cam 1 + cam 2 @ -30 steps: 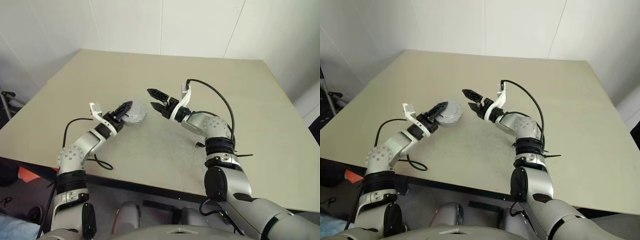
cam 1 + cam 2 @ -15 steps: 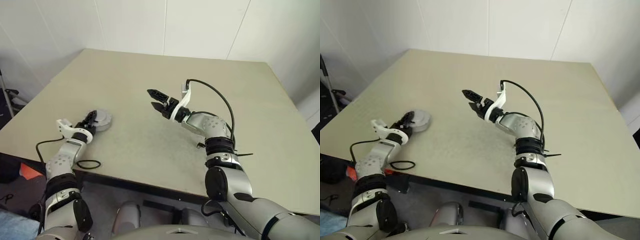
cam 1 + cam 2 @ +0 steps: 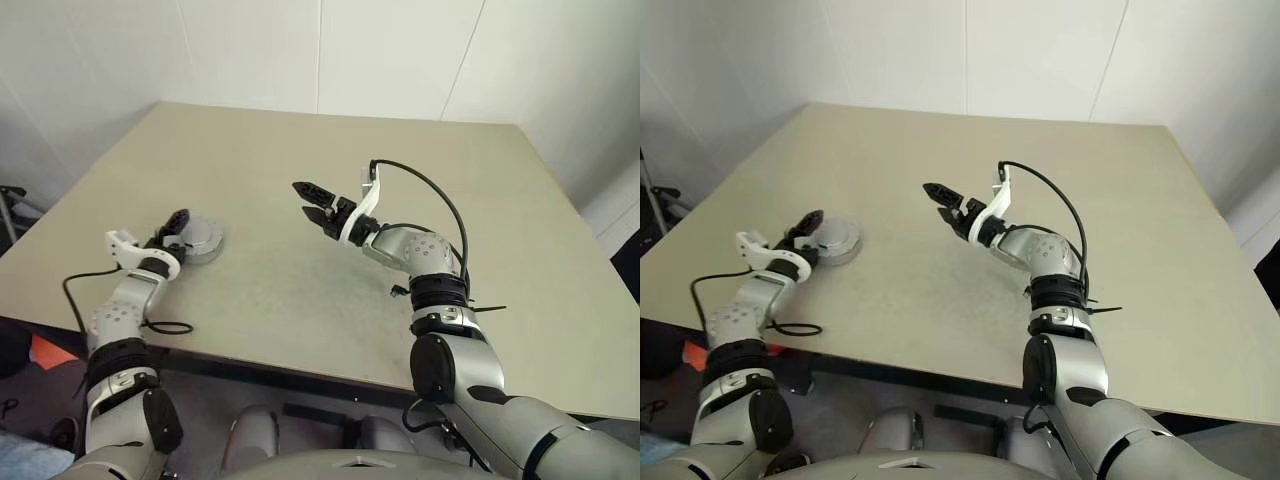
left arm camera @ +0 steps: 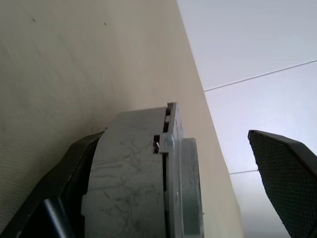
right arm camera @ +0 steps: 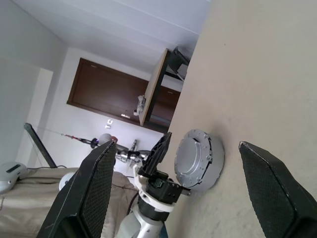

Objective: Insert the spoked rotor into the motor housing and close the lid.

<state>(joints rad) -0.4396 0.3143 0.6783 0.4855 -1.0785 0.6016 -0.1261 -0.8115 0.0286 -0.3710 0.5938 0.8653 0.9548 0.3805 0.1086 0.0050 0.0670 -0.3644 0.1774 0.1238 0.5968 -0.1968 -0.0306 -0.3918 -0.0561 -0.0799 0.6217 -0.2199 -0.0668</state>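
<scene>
The motor housing is a round grey puck lying flat on the table's left part, with the lid shut flat on top of it. The spoked rotor is hidden. My left gripper stands open at the housing's left side. In the left wrist view the housing sits between the fingers, one finger close against its wall and the other well apart. My right gripper hangs open and empty above the table's middle, pointing left toward the housing.
The beige table has its near edge just behind my left wrist. A black cable loop hangs at that edge. White walls close off the far side.
My left gripper carried the housing from the table's middle to the left part and set it down, then opened its jaws. The right arm has kept still.
</scene>
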